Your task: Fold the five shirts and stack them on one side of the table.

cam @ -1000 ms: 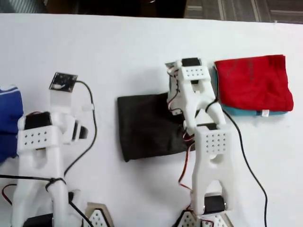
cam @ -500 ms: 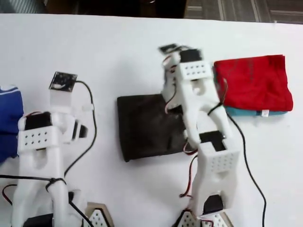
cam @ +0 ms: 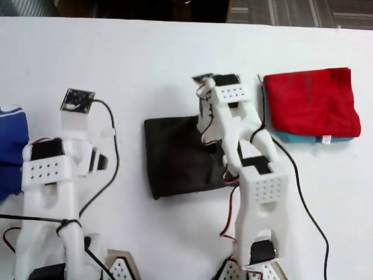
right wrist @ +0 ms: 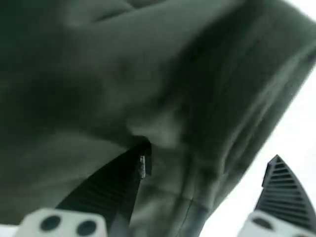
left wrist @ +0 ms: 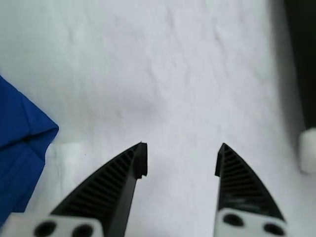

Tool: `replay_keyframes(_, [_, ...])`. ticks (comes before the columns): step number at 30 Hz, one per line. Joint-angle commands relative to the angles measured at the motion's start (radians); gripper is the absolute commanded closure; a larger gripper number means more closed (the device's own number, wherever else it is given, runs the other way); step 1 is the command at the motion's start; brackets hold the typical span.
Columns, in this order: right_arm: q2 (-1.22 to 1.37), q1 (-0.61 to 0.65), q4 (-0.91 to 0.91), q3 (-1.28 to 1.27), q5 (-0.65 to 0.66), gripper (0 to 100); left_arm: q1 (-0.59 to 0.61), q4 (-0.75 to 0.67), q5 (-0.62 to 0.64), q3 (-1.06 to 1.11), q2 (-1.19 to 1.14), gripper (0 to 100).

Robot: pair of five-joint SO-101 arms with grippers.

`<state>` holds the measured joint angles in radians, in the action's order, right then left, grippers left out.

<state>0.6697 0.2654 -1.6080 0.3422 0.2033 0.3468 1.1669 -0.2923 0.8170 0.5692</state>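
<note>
high view: a white tabletop (cam: 145,52) carries four countable shirts. a folded red shirt (cam: 312,99) lies on a folded teal shirt (cam: 297,137) near the right edge, toward the far side; these two form the stack begun so far. a black shirt (cam: 175,154), folded to a rough rectangle, lies in the middle of the tabletop, apart from the stack. a blue shirt (cam: 11,146) lies at the left edge and is cut off by it, so its fold cannot be judged. there are two arms: the right arm (cam: 256,181) reaches over the black shirt's right edge, and the left arm (cam: 49,175) stands near the blue shirt.

left wrist view: the left gripper (left wrist: 181,148) hangs over bare tabletop with its jaws wide apart and nothing between them. a corner of the blue shirt (left wrist: 19,143) lies just beside it.

right wrist view: the right gripper (right wrist: 210,153) has its jaws spread wide. one finger is against the black shirt's cloth (right wrist: 123,64) and the other is over bare tabletop, so they straddle the hem without clamping it.

judged progress: two shirts are stacked. the black shirt looks folded but is not yet on the stack. the blue shirt is not yet handled.
</note>
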Motion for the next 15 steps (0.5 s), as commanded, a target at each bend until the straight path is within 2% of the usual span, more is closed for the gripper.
replay_keyframes(1, [0.051, 0.005, 0.007, 0.014, 0.0, 64.4, 0.006, -0.012, -0.006, -0.01, 0.034, 76])
replay_keyframes(10, [0.252, 0.07, -0.157, 0.221, 0.011, 65.2, 0.006, -0.012, -0.005, -0.01, 0.035, 76])
replay_keyframes(12, [0.283, 0.074, -0.157, 0.255, 0.011, 70.0, 0.011, -0.009, -0.005, -0.013, 0.035, 76])
replay_keyframes(15, [0.295, 0.074, -0.157, 0.284, 0.011, 83.0, 0.012, 0.003, -0.005, -0.039, 0.035, 76])
